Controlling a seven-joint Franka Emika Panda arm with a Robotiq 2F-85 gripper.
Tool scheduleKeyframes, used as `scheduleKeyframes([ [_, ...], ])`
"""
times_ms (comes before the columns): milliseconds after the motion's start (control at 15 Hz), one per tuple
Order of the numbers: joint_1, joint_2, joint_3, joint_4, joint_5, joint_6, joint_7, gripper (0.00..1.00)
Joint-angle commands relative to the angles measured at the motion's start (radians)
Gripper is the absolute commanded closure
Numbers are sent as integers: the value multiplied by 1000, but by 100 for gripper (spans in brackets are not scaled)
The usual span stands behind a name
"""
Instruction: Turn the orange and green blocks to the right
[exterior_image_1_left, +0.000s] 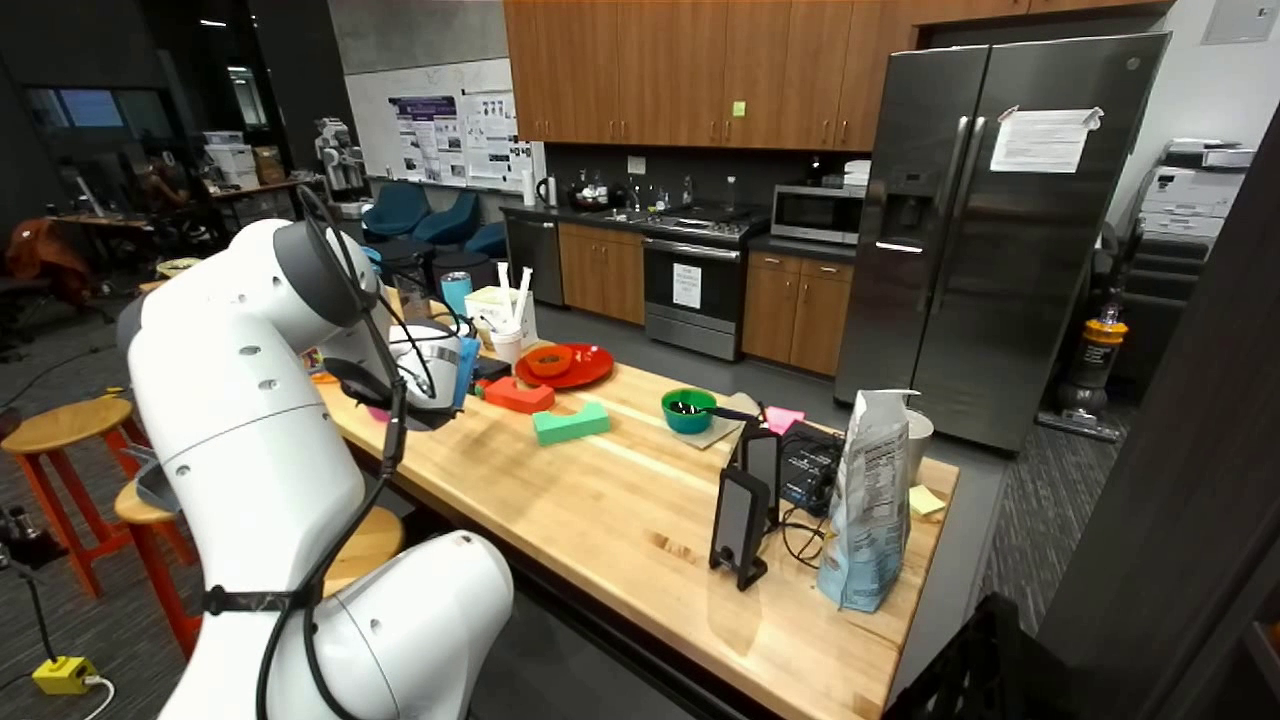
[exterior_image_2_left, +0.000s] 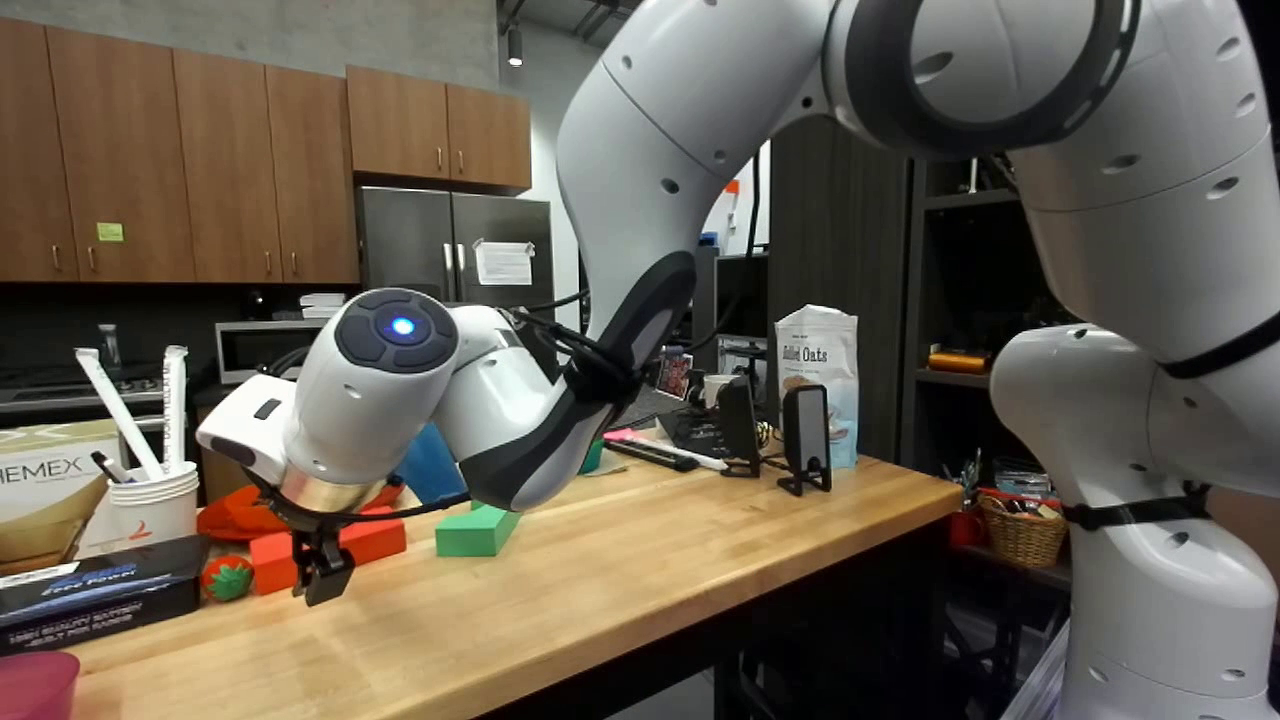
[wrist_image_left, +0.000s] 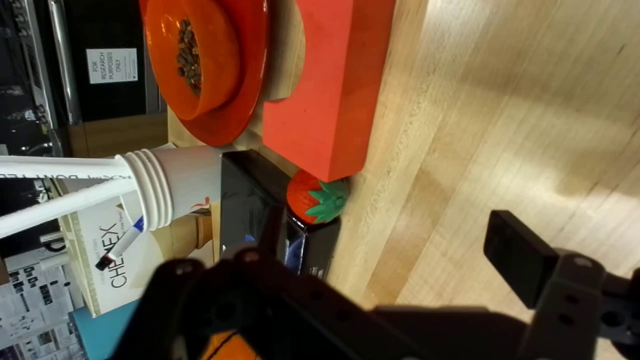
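The orange block (exterior_image_1_left: 519, 397) lies flat on the wooden table, with a curved notch in one side. It also shows in an exterior view (exterior_image_2_left: 375, 540), partly behind the gripper, and large at the top of the wrist view (wrist_image_left: 320, 105), its notch facing the red plate. The green block (exterior_image_1_left: 572, 425) has a similar notched shape and lies beside it, slightly apart; it shows in an exterior view (exterior_image_2_left: 475, 533) but is out of the wrist view. My gripper (wrist_image_left: 398, 240) is open and empty above the table, near the orange block's end; it also shows in an exterior view (exterior_image_2_left: 322, 572).
A toy strawberry (wrist_image_left: 320, 200) touches the orange block's end beside a black box (wrist_image_left: 255, 200). A red plate with an orange bowl (exterior_image_1_left: 549, 361), a cup of straws (exterior_image_2_left: 155, 505), a green bowl (exterior_image_1_left: 688, 412), speakers (exterior_image_1_left: 738, 525) and an oats bag (exterior_image_1_left: 868, 510) stand around.
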Motion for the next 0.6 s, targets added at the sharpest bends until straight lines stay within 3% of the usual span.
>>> scheduleKeyframes([
  [0,-3,6,6,3,10,-12,0,0],
  [200,20,-32,-44,9,-26,-30,2,0],
  [533,201,-160,-262,7,-208,-136,50,0],
])
